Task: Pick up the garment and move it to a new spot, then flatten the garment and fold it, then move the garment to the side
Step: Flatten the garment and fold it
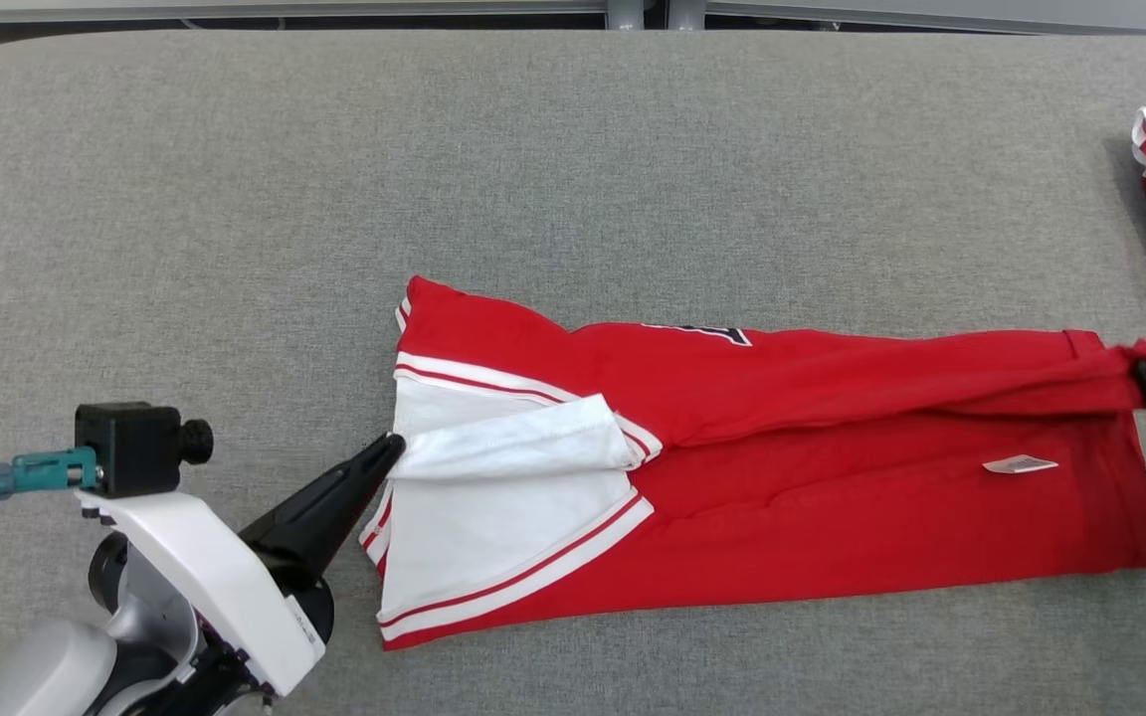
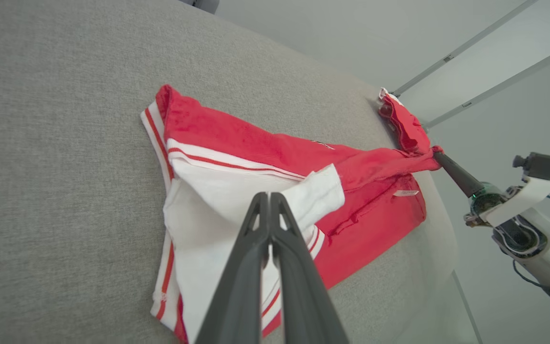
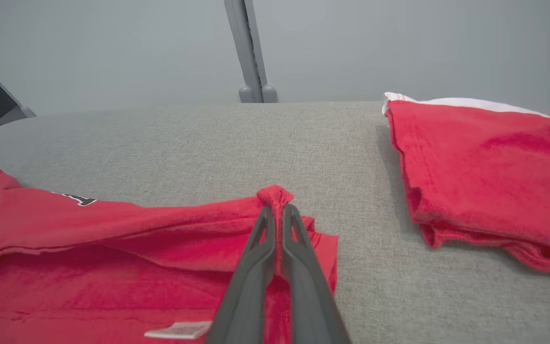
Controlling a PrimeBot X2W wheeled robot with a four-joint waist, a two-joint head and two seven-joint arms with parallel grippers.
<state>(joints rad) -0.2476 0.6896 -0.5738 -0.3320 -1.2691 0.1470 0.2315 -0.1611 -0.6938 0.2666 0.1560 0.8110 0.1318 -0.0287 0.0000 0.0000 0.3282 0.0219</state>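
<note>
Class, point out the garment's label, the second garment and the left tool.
label (image 1: pixel 1020 464), head view, its middle.
second garment (image 3: pixel 485 167), right wrist view, red top face.
left tool (image 1: pixel 392 445), head view, closed tips.

A red-and-white garment (image 1: pixel 832 477) lies across the grey table (image 1: pixel 235 199), the left gripper (image 1: pixel 392 447) pinching its white sleeve at lower left, the right gripper (image 1: pixel 1142 370) pinching its red corner at far right.

Lab: grey padded table (image 1: pixel 235 199), bare wall (image 3: pixel 112 48)
</note>
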